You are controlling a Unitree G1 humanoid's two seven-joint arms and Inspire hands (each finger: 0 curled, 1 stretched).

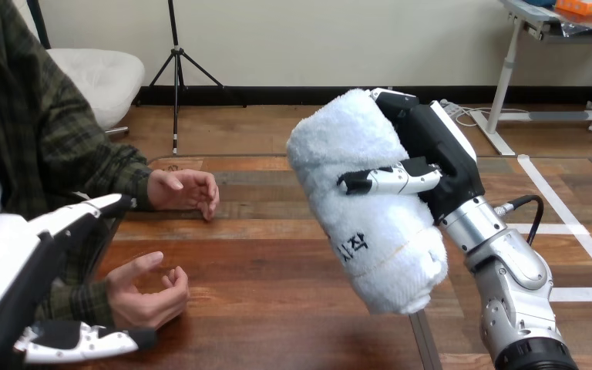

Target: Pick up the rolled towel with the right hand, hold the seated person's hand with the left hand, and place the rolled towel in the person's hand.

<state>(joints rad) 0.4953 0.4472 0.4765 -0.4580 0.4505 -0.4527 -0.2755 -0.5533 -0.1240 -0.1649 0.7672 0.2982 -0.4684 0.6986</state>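
Contact is the weak point at eight o'clock: the left robot hand point(15, 262) is spread, one straight digit above the person's sleeve and one below it, with nothing visibly closed round the wrist. Just toward the centre from it, at seven o'clock, the person's lower hand point(148, 297) rests on the table point(277, 308), palm up and loosely cupped. The support step looks unfinished. If the person shifts, that palm could drift away from where the towel is aimed.

At ten o'clock the person's upper hand point(185, 190) lies on the table, apart from both robot hands. It could stray into the towel's path.

From the centre out to three o'clock, the rolled towel point(370, 223) hangs above the table, tilted, well apart from the cupped palm. The right robot hand point(435, 146) is wrapped round its upper half, with the thumb pressed across the front. Most of the roll hangs below the grip, so a fast swing toward seven o'clock could let it sag, unroll or slip. The roll looks bulky beside the waiting palm, so releasing it off-centre would probably tip it onto the table.
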